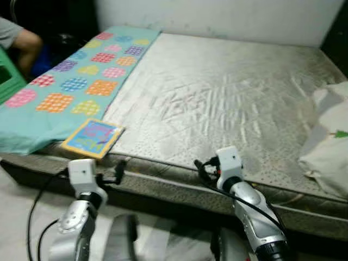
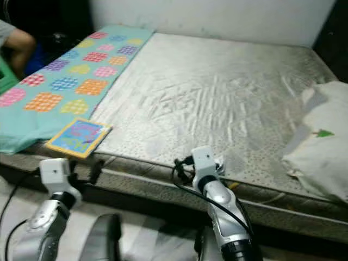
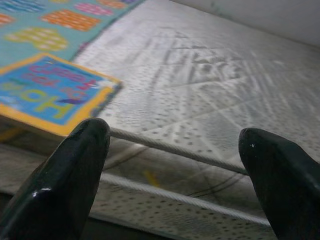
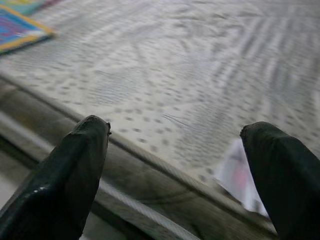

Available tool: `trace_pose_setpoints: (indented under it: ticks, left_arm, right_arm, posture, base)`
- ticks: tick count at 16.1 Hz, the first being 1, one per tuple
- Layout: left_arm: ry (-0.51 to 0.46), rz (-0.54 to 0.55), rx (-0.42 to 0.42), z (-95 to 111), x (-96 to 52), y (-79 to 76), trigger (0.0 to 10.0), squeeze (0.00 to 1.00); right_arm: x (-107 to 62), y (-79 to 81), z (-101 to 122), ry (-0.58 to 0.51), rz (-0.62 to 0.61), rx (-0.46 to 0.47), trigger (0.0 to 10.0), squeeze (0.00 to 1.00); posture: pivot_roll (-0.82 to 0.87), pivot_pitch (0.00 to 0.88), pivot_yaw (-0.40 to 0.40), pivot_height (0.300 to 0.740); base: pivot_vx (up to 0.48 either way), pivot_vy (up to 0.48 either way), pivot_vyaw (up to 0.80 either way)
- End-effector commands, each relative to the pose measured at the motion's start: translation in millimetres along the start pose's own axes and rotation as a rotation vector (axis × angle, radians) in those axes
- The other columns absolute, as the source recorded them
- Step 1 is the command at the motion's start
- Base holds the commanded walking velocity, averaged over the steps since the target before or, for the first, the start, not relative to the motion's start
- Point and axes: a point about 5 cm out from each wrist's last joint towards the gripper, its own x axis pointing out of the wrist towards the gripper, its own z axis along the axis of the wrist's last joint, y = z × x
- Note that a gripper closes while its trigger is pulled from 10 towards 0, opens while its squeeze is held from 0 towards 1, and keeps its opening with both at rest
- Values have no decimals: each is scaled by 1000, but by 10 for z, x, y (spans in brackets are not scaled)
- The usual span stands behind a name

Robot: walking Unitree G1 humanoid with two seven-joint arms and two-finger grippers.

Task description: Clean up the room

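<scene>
A square book (image 1: pixel 92 137) with a yellow border and a blue cover lies flat at the front left corner of the grey mattress (image 1: pixel 228 103), partly on a teal blanket (image 1: pixel 70 81) with coloured patches. My left gripper (image 1: pixel 118 171) hovers open at the mattress's front edge, just right of and below the book (image 3: pixel 47 92). Its fingers (image 3: pixel 75 165) hold nothing. My right gripper (image 1: pixel 202 167) is open too, low against the front edge near the middle. A small white and pink scrap (image 4: pixel 239 176) lies on the mattress edge beside it.
A white pillow (image 1: pixel 329 147) lies on the mattress at the right. A person's leg (image 1: pixel 24 41) and a green seat (image 1: pixel 8 79) are at the far left beyond the blanket. A white wall (image 1: pixel 217 16) runs behind the bed.
</scene>
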Motion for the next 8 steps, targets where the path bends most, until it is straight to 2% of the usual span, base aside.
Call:
trace_pose_setpoints:
  ticks: [1, 5, 8]
  left_arm:
    - [-2, 6, 7, 23, 8, 14, 10000, 0]
    - [-3, 5, 6, 23, 3, 15, 10000, 0]
    - [-27, -8, 31, 70, -38, -10, 10000, 0]
  right_arm:
    - [41, 23, 53, -22, -2, 2, 10000, 0]
    - [122, 119, 111, -43, -4, 14, 10000, 0]
    - [227, 248, 169, -81, -10, 41, 10000, 0]
  posture:
    - [-86, 10, -49, 564]
    - [-70, 8, -51, 564]
    - [-26, 8, -57, 564]
  base:
    - [0, 0, 0]
    - [0, 0, 0]
    - [0, 0, 0]
